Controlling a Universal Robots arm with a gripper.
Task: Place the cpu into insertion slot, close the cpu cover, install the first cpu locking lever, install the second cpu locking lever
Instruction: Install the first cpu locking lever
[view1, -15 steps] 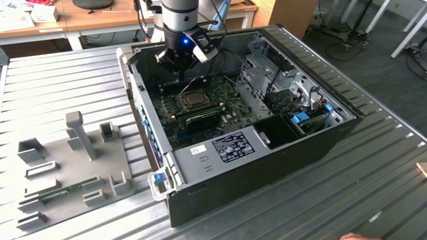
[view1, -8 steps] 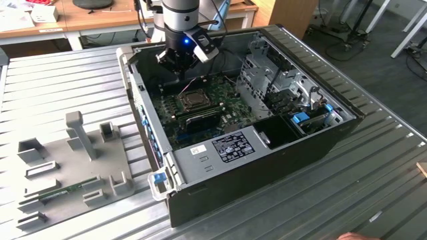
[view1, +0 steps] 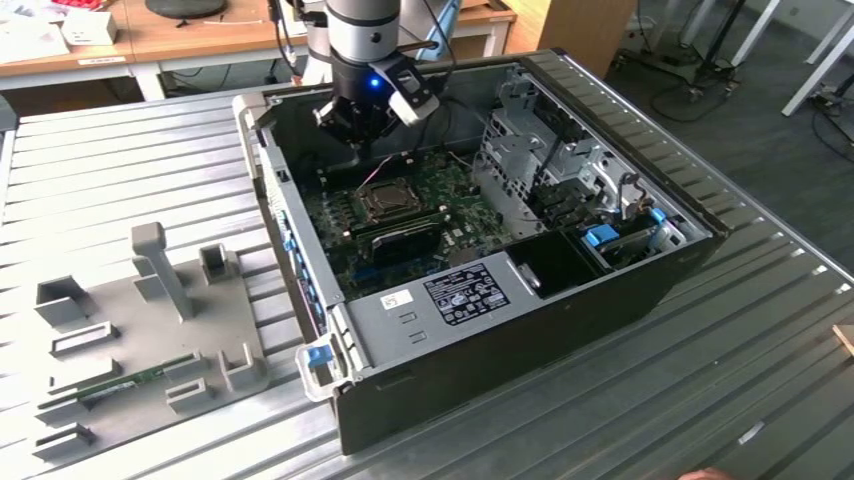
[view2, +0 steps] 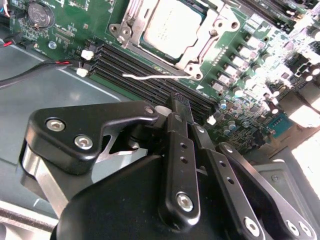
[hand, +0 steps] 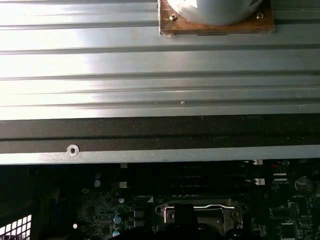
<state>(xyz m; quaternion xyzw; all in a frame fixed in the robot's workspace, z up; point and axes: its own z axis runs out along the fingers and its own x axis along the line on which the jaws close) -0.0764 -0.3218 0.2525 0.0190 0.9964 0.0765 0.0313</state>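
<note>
Cpu (view2: 170, 25) seated beneath cpu cover (view2: 212, 27), edges hidden | hand (view2: 181, 105) together, nothing held.

You have soft, even light in the exterior view; a blue light (view1: 375, 84) glows near 12 o'clock, and the computer case (view1: 667, 270) is shadowed inside. In the second wrist view glare whitens the cpu (view2: 170, 22) and burns out part of the circuit board (view2: 302, 112). In the first wrist view the metal table (hand: 150, 65) gleams while the case interior is dim.
</note>
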